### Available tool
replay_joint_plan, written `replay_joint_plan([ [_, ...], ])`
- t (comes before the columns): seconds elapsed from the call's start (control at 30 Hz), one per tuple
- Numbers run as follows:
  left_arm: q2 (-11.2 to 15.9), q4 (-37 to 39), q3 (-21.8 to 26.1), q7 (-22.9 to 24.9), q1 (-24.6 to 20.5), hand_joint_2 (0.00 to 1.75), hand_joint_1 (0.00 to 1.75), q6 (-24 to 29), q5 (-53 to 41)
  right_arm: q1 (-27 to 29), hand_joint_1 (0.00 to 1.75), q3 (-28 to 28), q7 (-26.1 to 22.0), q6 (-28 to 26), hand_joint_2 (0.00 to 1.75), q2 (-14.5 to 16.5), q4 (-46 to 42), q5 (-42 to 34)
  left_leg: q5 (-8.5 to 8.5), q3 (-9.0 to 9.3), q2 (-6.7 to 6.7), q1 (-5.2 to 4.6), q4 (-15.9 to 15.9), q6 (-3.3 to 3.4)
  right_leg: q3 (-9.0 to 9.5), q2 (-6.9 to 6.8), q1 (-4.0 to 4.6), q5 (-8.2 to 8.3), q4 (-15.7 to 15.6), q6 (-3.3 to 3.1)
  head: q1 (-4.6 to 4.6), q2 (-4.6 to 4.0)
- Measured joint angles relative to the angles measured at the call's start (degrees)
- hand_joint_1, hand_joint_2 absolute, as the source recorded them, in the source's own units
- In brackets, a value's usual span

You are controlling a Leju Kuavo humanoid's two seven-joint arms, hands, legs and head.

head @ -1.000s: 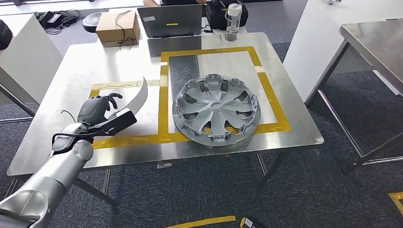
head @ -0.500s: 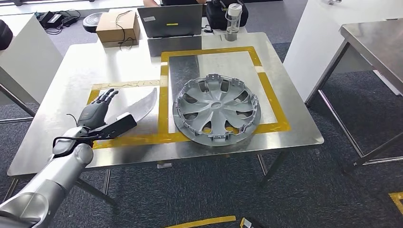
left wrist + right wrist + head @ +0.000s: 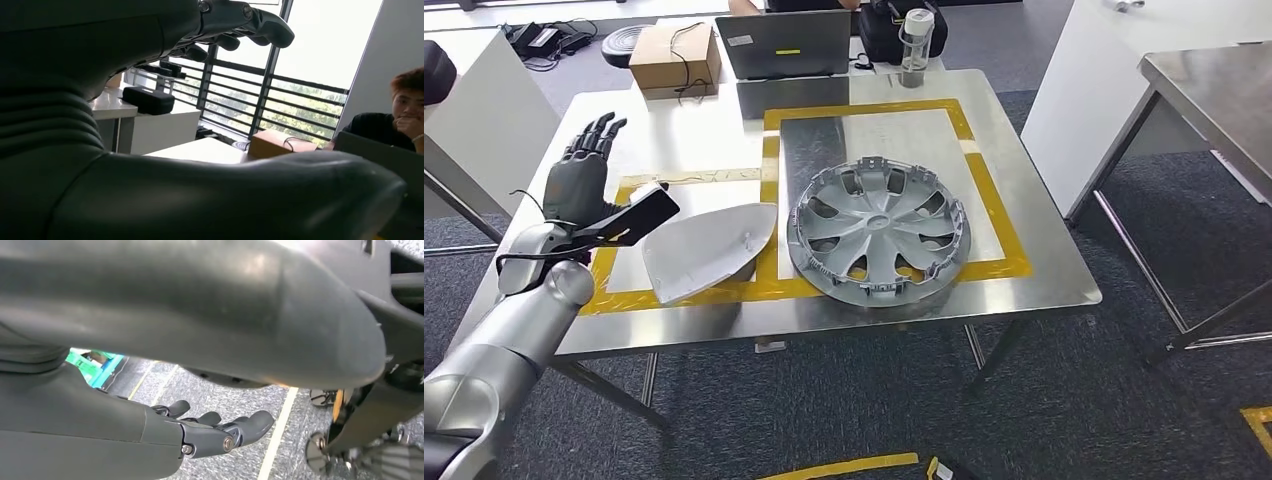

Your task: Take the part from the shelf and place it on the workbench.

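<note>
The pale grey curved plastic shell part [image 3: 707, 251] is lying flat on the steel table [image 3: 1044, 270], at nine o'clock of the silver hubcap [image 3: 880, 233]. The left hand [image 3: 579, 183] is hovering released, fingers spread; the right hand [image 3: 200, 432] is hanging empty, fingers loosely extended.

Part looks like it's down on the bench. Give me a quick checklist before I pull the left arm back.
1. Part released: ok. The silver part lies on the workbench, nothing holding it.
2. Left robot hand empty: ok. Fingers spread, raised off the bench, apart from the part.
3. Part placement: not ok. It lies across the yellow tape between the two marked areas, its tip close to the wheel cover; whether they touch, cannot tell.
4. Retreat path: ok. No object shows between the left arm and the near bench edge.
5. Right robot hand: ok. Hanging over the floor, fingers loosely curled, holding nothing.
6. Person behind the laptop: ok, across the bench from the arm.
</note>
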Motion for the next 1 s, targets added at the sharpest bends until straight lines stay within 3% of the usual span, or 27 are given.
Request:
replay_joint_plan([
  [0.07,0.2,-0.8,0.5,-0.8,-2.0,0.00,0.00,-0.4,0.0,-0.1,0.00,0.0,0.0,0.1,0.00,0.2,0.0,-0.1,-1.01,-0.85,-0.05,0.79,1.9,-1.28,2.85,-0.20,-0.90,2.72,-5.9,1.41,0.11,0.00],
  [0.1,0.4,-1.3,0.7,-1.1,-3.1,0.00,0.00,-0.7,-0.1,-0.2,0.00,0.0,-0.1,0.1,0.00,0.4,0.0,-0.2,-1.62,-1.57,-0.10,0.97,3.2,-2.01,3.86,-0.14,-1.11,3.21,-8.1,1.43,0.29,0.00],
  [0.13,0.6,-1.7,0.8,-1.3,-4.1,0.00,0.00,-1.1,-0.3,-0.2,0.00,0.0,-0.2,0.1,0.00,0.5,0.0,-0.3,-2.08,-2.21,-0.14,1.00,4.2,-2.60,4.20,-0.09,-1.12,3.01,-9.1,1.02,0.42,0.00],
  [0.23,1.0,-2.6,0.9,-1.6,-5.8,0.00,0.00,-1.8,-0.9,-0.4,0.00,0.0,-0.6,0.1,0.00,0.7,0.0,-0.5,-2.28,-2.98,-0.20,1.01,4.9,-3.56,3.56,-0.02,-0.69,2.48,-8.4,-1.38,0.48,0.00],
  [0.3,1.2,-2.8,0.9,-1.7,-6.1,0.00,0.00,-2.0,-1.3,-0.5,0.00,0.0,-0.6,0.1,0.00,0.8,0.0,-0.6,-3.70,-3.61,-0.18,1.10,6.4,-3.59,3.36,-0.02,-0.46,2.87,-8.6,-2.38,0.38,0.00],
  [0.4,1.3,-2.9,0.8,-1.7,-6.1,0.00,0.00,-2.2,-2.4,-0.5,0.00,0.0,-0.7,0.0,0.00,0.8,0.0,-0.7,-9.41,-7.47,-0.21,0.50,15.7,-2.87,2.74,-0.01,0.17,3.83,-9.1,-3.47,0.28,0.00],
  [0.47,1.3,-2.8,0.8,-1.7,-5.7,0.00,0.00,-2.2,-3.4,-0.5,0.00,0.0,-0.7,-0.1,0.00,0.8,0.0,-1.0,-10.99,-8.97,-0.24,-0.11,20.0,-2.08,1.97,0.00,0.82,4.59,-9.1,-3.85,0.27,0.00],
  [0.5,1.2,-2.7,0.7,-1.7,-5.5,0.00,0.00,-2.3,-3.8,-0.5,0.00,0.0,-0.7,-0.1,0.00,0.8,0.0,-1.1,-10.34,-8.29,-0.26,-0.47,19.3,-1.45,1.51,0.01,1.15,5.02,-9.2,-3.99,0.27,0.00],
  [0.57,1.0,-2.7,0.5,-1.7,-5.3,0.00,0.00,-2.3,-4.4,-0.5,0.00,0.0,-0.7,-0.3,0.00,0.8,0.0,-1.4,-7.82,-4.22,-0.31,-1.49,12.6,0.24,0.58,0.04,1.63,6.10,-9.2,-4.08,0.30,0.00],
  [0.63,0.7,-2.9,0.2,-1.6,-5.3,0.00,0.00,-2.3,-4.9,-0.5,0.00,-0.1,-0.7,-0.4,0.00,0.9,0.0,-1.7,-5.95,-1.19,-0.19,-2.46,6.5,1.26,0.08,0.04,1.83,7.30,-9.6,-3.67,0.30,0.00],
  [0.7,0.3,-3.0,-0.1,-1.4,-5.3,0.00,0.00,-2.3,-5.1,-0.5,0.00,-0.1,-0.7,-0.5,0.00,1.1,0.0,-1.9,-4.84,-1.13,-0.07,-3.05,5.0,1.47,0.14,0.00,1.57,8.49,-10.5,-2.87,0.13,0.00],
  [0.77,0.0,-3.0,-0.2,-1.2,-5.3,0.00,0.00,-2.4,-5.2,-0.4,0.00,-0.1,-0.7,-0.7,0.00,1.2,0.0,-2.0,-3.02,-1.52,-0.04,-3.05,4.2,1.81,0.01,0.00,1.29,9.22,-11.4,-2.14,-0.06,0.00],
  [0.8,-0.2,-3.0,-0.3,-1.1,-5.3,0.00,0.00,-2.5,-5.3,-0.4,0.00,-0.1,-0.6,-0.9,0.00,1.2,0.0,-2.1,-1.95,-1.88,0.03,-2.94,3.7,2.05,-0.33,0.01,1.26,8.25,-11.1,-1.87,-0.07,0.00],
  [0.83,-0.4,-3.0,-0.3,-1.0,-5.3,0.00,0.00,-2.5,-5.5,-0.4,0.00,-0.1,-0.5,-1.0,0.00,1.2,0.0,-2.2,-0.84,-2.41,0.12,-2.72,3.2,2.26,-0.95,0.01,1.27,6.01,-9.6,-1.62,-0.02,0.00],
  [0.9,-0.6,-2.9,-0.6,-0.9,-5.1,0.00,0.00,-2.7,-5.8,-0.4,0.00,-0.1,-0.2,-1.0,0.00,1.2,0.0,-2.2,0.80,-4.00,0.23,-2.59,2.9,2.57,-2.44,-0.01,1.16,-0.08,-3.4,-1.16,0.09,0.00],
  [0.93,-0.6,-2.8,-0.7,-0.8,-5.0,0.00,0.00,-2.7,-5.9,-0.4,0.00,-0.1,0.0,-1.1,0.00,1.2,0.0,-2.2,1.51,-4.91,0.26,-2.56,2.9,2.58,-2.98,-0.01,1.12,-2.11,0.2,-0.92,0.11,0.00],
  [0.97,-0.7,-2.7,-0.8,-0.7,-4.7,0.00,0.00,-2.8,-6.0,-0.4,0.00,-0.1,0.0,-1.1,0.00,1.2,0.0,-2.2,2.16,-5.85,0.28,-2.52,3.0,2.50,-2.93,-0.02,1.09,-2.71,2.8,-0.73,0.10,0.00],
  [1.0,-0.7,-2.6,-0.8,-0.7,-4.5,0.00,0.00,-2.8,-6.1,-0.4,0.00,-0.1,0.0,-1.1,0.00,1.2,0.0,-2.2,2.77,-6.80,0.31,-2.46,3.2,2.39,-2.18,-0.03,1.09,-2.21,3.8,-0.59,0.11,0.00],
])
